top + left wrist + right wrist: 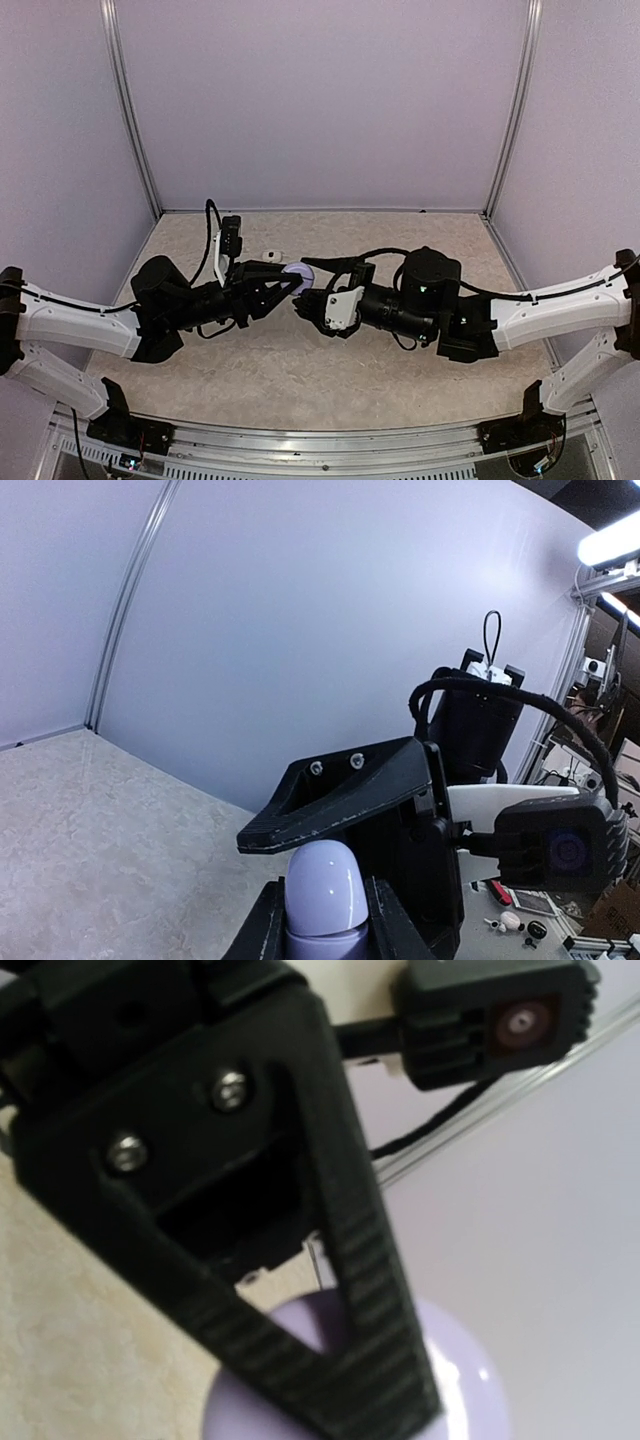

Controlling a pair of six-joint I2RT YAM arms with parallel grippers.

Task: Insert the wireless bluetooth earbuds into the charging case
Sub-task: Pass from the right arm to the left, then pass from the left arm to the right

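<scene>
charging case (298,272): lilac, aloft, clamped by left gripper (290,284). right gripper (304,288): one finger over case, jaw spread unclear. earbud (272,254): likely white speck on table (300,385) beyond case. risk: push knocks case loose.

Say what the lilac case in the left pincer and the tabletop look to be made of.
Lilac case: likely smooth plastic, semi-gloss; soft highlight on its rounded dome.
Tabletop: beige, mottled stone-look surface, matte; perhaps laminate, cannot tell.
</scene>
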